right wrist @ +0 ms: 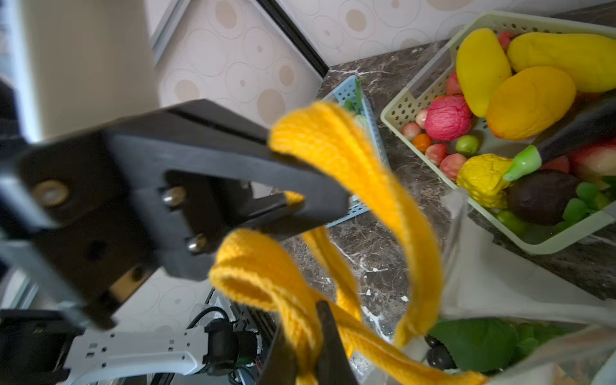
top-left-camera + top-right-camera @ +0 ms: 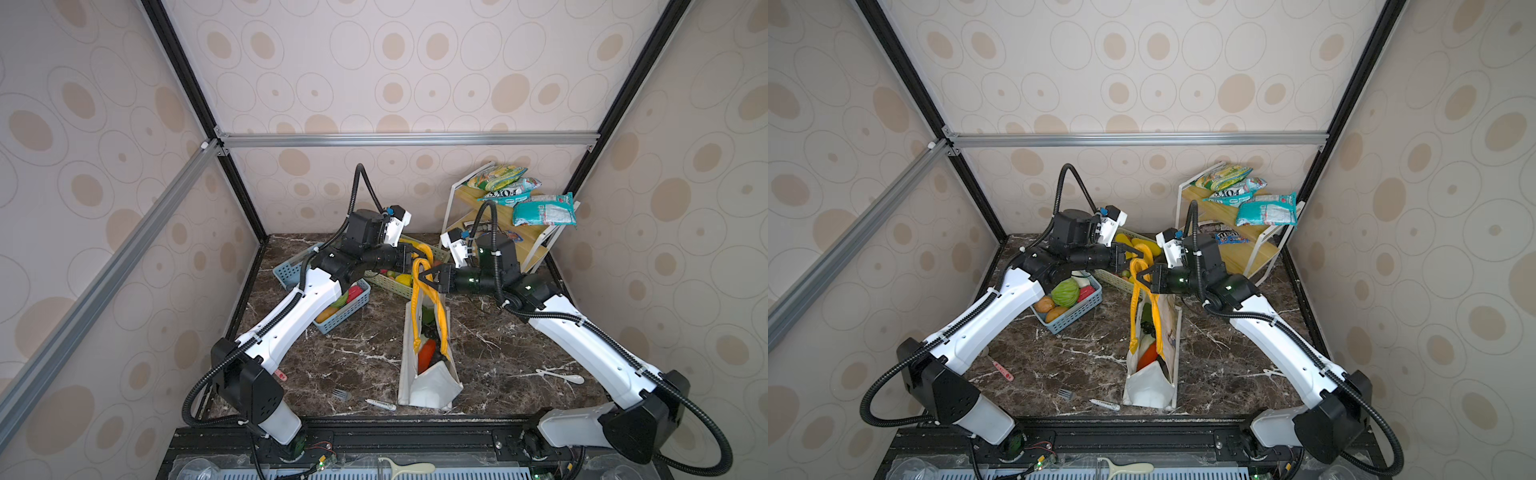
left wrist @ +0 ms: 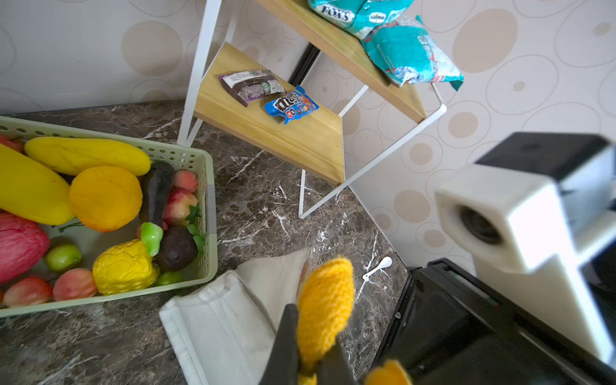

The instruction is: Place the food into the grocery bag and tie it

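The grocery bag (image 2: 428, 382) (image 2: 1148, 386), a white canvas tote, stands mid-table with its mouth open. Both yellow strap handles (image 2: 441, 316) are pulled up over its far end. My left gripper (image 2: 415, 255) (image 2: 1136, 251) (image 3: 313, 330) is shut on one handle (image 3: 325, 300). My right gripper (image 2: 422, 276) (image 2: 1140, 279) (image 1: 305, 320) is shut on the other handle (image 1: 263, 276), just below the left one. The two straps cross between the grippers. Food lies inside the bag: a red-orange pepper (image 2: 427, 353) (image 2: 1148, 355) and a green leaf (image 1: 476, 343).
A green basket (image 3: 210, 206) of toy fruit sits behind the bag, a blue basket (image 2: 347, 316) of produce to its left. A wooden shelf (image 2: 498, 216) with snack packets fills the back right corner. A white spoon (image 2: 561, 376), a marker (image 2: 380, 404) and a small fork (image 2: 340, 394) lie near the front.
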Controlling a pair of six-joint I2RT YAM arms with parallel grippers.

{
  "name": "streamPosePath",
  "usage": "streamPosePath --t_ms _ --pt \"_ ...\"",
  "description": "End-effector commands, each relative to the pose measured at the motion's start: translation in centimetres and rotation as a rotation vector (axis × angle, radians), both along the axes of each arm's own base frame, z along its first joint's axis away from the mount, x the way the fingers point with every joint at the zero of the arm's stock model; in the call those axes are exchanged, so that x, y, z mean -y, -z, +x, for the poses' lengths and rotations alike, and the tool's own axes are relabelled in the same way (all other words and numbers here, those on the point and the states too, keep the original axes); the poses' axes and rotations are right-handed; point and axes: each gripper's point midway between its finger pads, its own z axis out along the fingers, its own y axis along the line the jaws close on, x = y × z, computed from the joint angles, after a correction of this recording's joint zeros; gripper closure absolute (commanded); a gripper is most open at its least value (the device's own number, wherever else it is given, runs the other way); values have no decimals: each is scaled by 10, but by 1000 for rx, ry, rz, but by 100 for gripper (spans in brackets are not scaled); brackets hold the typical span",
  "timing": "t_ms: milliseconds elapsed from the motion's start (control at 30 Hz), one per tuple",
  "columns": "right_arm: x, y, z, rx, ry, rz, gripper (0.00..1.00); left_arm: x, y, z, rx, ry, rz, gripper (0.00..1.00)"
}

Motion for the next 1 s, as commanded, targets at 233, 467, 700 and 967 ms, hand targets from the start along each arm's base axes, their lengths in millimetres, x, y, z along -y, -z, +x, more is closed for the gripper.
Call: streamPosePath --t_ms 233,467,700,967 --pt "-1 31 28 -27 106 -53 98 -18 -56 -13 150 -45 18 100" --pt "-5 31 38 -25 128 -43 98 -8 -81 -38 169 33 -83 92" --pt "-15 13 37 24 87 51 97 10 -71 -54 102 100 -165 70" --pt "-11 -14 31 149 89 151 96 9 -65 -57 84 83 -189 50"
